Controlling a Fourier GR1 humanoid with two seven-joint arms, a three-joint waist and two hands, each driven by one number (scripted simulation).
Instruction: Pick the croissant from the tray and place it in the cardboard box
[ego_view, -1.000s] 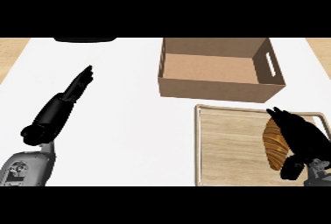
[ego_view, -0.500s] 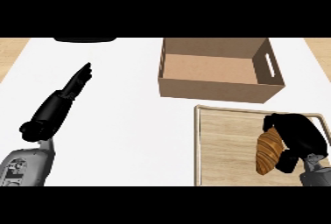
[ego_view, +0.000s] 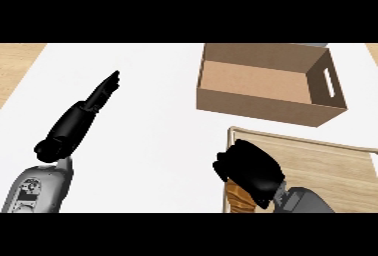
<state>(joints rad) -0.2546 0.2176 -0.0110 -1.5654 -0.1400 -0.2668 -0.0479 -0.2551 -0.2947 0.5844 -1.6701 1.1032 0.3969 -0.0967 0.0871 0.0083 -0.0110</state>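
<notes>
R arm's right hand (ego_view: 249, 169) sits over the tray's (ego_view: 325, 160) 9 o'clock edge, fingers (ego_view: 224, 169) clenched down round the croissant (ego_view: 239, 198). Only a brown end of it pokes out under the palm at 6 o'clock, rest hidden. Looks like grasp is made, but can't tell if the croissant is off the tray or just held against it.

Cardboard box (ego_view: 258, 107) stands open-topped at 12 o'clock from that hand, near the tray's far rim but apart from it; nothing seen inside.

L arm's left hand (ego_view: 81, 117) shows at 9 o'clock over the white bench (ego_view: 148, 75), fingers straight and released, holding nothing, resting, well apart from box and tray.

Progress, my read: approx early-to-mid. Reach + grip look done. Left to do: lift clear of tray rim, carry toward 12 o'clock over the box's near wall, lower in, let go. Nothing placed yet.
</notes>
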